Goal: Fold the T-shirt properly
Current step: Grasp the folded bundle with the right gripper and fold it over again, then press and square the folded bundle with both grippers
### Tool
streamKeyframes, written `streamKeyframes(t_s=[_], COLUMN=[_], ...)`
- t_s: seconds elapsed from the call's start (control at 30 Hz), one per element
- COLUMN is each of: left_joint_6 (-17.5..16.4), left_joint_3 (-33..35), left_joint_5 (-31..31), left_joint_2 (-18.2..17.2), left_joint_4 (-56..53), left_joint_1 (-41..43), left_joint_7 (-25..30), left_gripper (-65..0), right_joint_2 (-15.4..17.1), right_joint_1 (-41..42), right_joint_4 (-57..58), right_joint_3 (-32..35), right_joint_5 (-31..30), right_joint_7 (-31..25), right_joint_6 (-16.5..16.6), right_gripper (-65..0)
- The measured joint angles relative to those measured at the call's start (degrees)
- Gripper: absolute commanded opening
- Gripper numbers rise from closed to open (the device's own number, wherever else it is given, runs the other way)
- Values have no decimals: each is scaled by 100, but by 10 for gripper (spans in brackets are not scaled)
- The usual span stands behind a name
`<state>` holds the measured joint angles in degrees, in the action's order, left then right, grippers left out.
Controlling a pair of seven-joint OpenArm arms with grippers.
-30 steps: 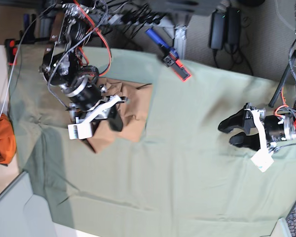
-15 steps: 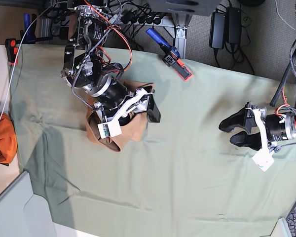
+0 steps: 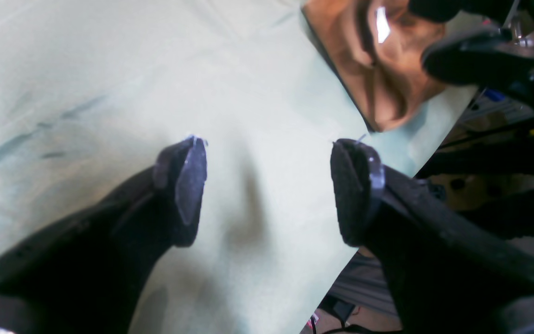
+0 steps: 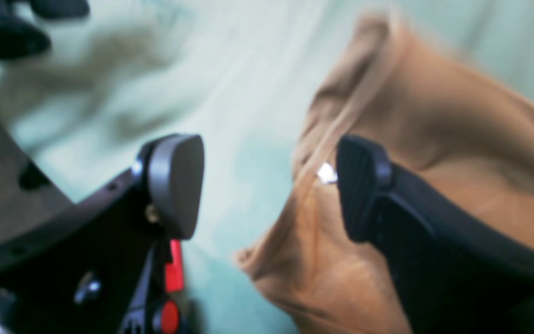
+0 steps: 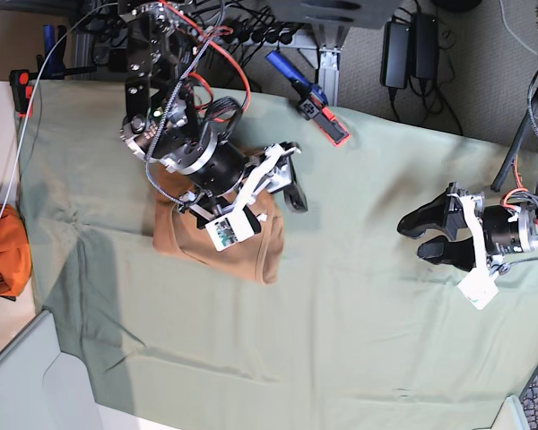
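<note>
The tan T-shirt (image 5: 211, 246) lies as a folded bundle on the pale green cloth (image 5: 341, 340), left of centre in the base view. My right gripper (image 5: 280, 206) hangs over the bundle's right edge. In the right wrist view it (image 4: 267, 185) is open, with one finger (image 4: 364, 199) above the shirt (image 4: 457, 162) and the other above green cloth; the fold edge runs between the jaws. My left gripper (image 5: 423, 236) is open and empty far to the right. The left wrist view shows it (image 3: 271, 183) above bare green cloth, with the shirt (image 3: 378, 69) in the distance.
A darker orange cloth bundle (image 5: 2, 251) sits at the left edge, off the green cloth. A blue and red tool (image 5: 309, 98) lies at the cloth's back edge, with power bricks (image 5: 411, 49) behind it. A grey panel (image 5: 27, 376) is at the bottom left.
My right arm has swung to the right across the shirt. The shirt has gone from a crumpled spread to a flatter folded bundle. The left arm has not moved.
</note>
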<state>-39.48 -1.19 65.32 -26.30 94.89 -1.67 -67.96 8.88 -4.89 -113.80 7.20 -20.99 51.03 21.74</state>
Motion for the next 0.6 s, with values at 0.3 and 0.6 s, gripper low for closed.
streamKeyframes(t_s=[0.3,0.6], left_joint_6=[0,-4], left_joint_3=[0,240], left_joint_5=[326,251], left_joint_2=[-98,-131], left_joint_4=[0,472], left_joint_1=[4,-103], left_joint_7=[-15,114], left_gripper=[-273,-650], right_joint_2=[46,-61], right_joint_1=[164,1115], right_joint_4=[-42,92], right_joint_3=[426,-1554], right_joint_5=[13,118], right_joint_7=[-87,-564], right_joint_6=[15,28], right_gripper=[-214,-650])
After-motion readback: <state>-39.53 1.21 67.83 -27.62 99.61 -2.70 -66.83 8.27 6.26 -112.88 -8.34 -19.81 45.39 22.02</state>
